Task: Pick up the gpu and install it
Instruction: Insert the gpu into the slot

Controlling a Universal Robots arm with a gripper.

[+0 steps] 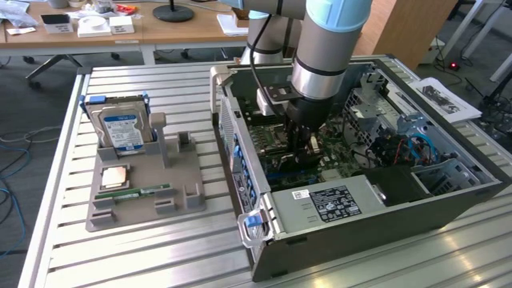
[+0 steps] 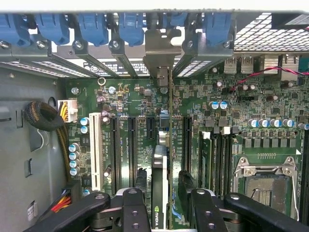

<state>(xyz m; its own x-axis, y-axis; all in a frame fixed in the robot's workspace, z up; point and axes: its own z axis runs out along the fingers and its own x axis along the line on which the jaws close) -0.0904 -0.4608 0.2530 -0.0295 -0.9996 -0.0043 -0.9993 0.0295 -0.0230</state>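
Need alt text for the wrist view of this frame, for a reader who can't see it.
The hand straddles the gpu, which stands on edge in a motherboard slot, its metal bracket up against the case's rear slots. Its fingers sit on either side of the card, with blue clips lining the case edge beyond.

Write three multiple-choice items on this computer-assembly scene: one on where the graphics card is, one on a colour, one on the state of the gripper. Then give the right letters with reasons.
1. Where is the graphics card?
A. On the grey holder beside the case
B. Standing on edge among the motherboard slots inside the computer case
C. On the wooden desk

2. What colour are the clips along the case's card brackets?
A. Blue
B. Red
C. Yellow

3. How is the gripper?
A. Shut on a memory stick
B. Shut with nothing in it
C. Fingers set wide, one on each side of the card

Answers: 1 B, the wrist view shows it upright over the slots. 2 A, they are blue. 3 C, a dark finger stands on each side of the card.
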